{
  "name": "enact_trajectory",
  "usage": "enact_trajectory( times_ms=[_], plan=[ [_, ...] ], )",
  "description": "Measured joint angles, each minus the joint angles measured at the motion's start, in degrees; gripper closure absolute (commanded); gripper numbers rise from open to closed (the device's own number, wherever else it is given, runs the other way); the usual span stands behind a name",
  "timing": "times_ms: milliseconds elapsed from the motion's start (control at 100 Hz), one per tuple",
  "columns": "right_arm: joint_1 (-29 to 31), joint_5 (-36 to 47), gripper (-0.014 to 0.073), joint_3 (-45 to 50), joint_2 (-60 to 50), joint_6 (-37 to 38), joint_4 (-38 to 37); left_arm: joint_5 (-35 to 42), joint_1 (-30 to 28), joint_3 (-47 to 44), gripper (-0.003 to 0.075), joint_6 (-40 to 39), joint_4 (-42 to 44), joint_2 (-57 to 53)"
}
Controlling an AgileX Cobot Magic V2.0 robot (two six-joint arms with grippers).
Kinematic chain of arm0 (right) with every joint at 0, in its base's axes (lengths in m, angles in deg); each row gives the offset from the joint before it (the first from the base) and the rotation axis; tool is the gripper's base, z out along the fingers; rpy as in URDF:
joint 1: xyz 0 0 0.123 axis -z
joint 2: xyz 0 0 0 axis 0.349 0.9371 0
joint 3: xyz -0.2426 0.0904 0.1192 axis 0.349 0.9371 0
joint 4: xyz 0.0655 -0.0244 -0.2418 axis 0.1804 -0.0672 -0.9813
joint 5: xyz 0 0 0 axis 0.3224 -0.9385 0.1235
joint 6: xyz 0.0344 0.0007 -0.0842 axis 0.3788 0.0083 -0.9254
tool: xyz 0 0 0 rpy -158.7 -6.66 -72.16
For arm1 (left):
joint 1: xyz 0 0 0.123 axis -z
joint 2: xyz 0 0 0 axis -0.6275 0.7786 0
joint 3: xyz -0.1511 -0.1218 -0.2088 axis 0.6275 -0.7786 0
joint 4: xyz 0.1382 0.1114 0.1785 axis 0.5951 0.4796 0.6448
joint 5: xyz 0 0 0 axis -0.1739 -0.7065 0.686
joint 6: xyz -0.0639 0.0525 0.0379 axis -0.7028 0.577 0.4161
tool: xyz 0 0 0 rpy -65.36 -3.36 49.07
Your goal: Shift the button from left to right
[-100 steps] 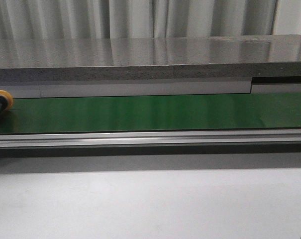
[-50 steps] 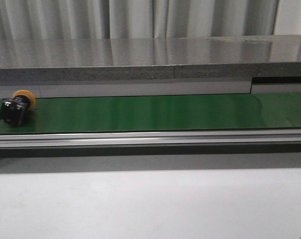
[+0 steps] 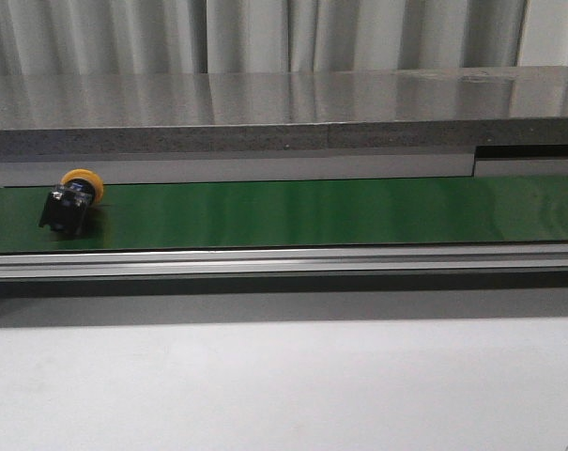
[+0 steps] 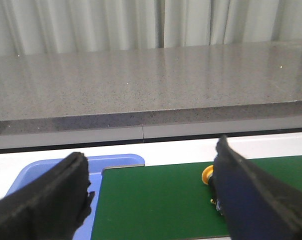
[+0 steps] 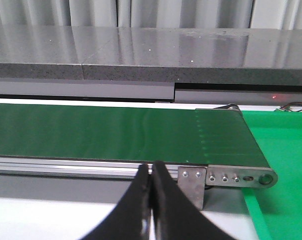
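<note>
The button [image 3: 70, 203] lies on its side on the green conveyor belt [image 3: 293, 212] near its left end, yellow-orange cap toward the back, black body toward the front. In the left wrist view the button [image 4: 209, 176] shows partly behind one finger [image 4: 250, 195]. My left gripper [image 4: 151, 200] is open and empty, in front of the belt's left end; the button is at its right finger, not between the jaws. My right gripper [image 5: 151, 185] is shut and empty, in front of the belt's right end. Neither gripper shows in the front view.
A blue tray [image 4: 61, 167] sits at the belt's left end. A green bin [image 5: 283, 165] sits beyond the belt's right end. An aluminium rail [image 3: 284, 259] runs along the belt's front. A grey stone counter [image 3: 284, 108] stands behind.
The button has travelled rightward along the belt, from the front view's left edge to a little inside it. The left gripper has moved and turned; the right gripper shows no movement.
</note>
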Motion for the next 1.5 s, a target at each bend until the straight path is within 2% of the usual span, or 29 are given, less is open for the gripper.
enact_trajectory(
  times_ms=[140, 260, 400, 590, 660, 1500],
  plan=[
    [0.0, 0.0, 0.0661, 0.0, 0.0, 0.0, 0.0, -0.1, 0.0, -2.8, 0.023, 0.0, 0.0, -4.9],
    [0.0, 0.0, 0.0661, 0.0, 0.0, 0.0, 0.0, -0.1, 0.0, -3.9, 0.0293, 0.0, 0.0, -6.4],
    [0.0, 0.0, 0.0661, 0.0, 0.0, 0.0, 0.0, -0.1, 0.0, -4.0, 0.043, 0.0, 0.0, -6.5],
    [0.0, 0.0, 0.0661, 0.0, 0.0, 0.0, 0.0, -0.1, 0.0, -4.0, 0.0672, 0.0, 0.0, -6.6],
    [0.0, 0.0, 0.0661, 0.0, 0.0, 0.0, 0.0, -0.1, 0.0, -4.0, 0.074, 0.0, 0.0, -6.6],
    [0.0, 1.3, 0.0661, 0.0, 0.0, 0.0, 0.0, -0.1, 0.0, -4.0, 0.074, 0.0, 0.0, -6.6]
  ],
)
